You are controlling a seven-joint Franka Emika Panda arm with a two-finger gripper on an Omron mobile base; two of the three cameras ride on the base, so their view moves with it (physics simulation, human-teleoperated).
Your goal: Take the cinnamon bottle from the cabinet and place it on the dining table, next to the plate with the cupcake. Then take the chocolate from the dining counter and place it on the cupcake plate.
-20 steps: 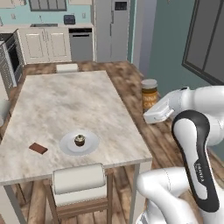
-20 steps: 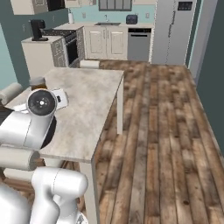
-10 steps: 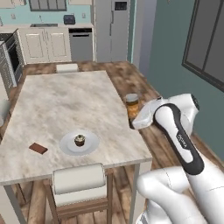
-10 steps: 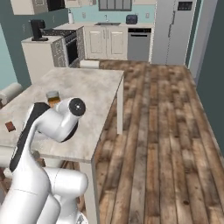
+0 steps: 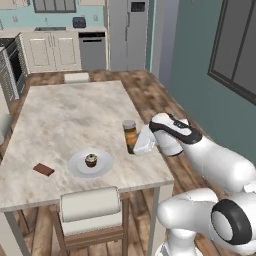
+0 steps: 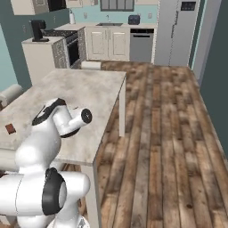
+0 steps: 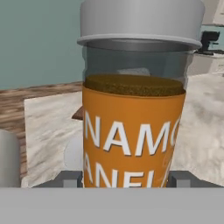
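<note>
Claw closed around the cinnamon bottle; the hand view has the orange label and grey lid sitting between the two finger tips, bottle upright.

Landmark: the cupcake plate on the desk. Bottle is to the right of the plate, near it, close to the desk's right edge. Cannot tell whether its base touches the marble yet (the claw body hides the bottom).

Chocolate lies left of the plate, well apart from the bottle, not yet picked. Cupcake sits centred on the plate.

Step, as I judge it: setting the bottle down.

Risks:
- Releasing while the base is off the surface: bottle drops, tips, rolls off the near edge.
- Withdrawing sideways could drag the bottle toward that edge.
- Reaching for the chocolate across the plate could clip the cupcake.
</note>
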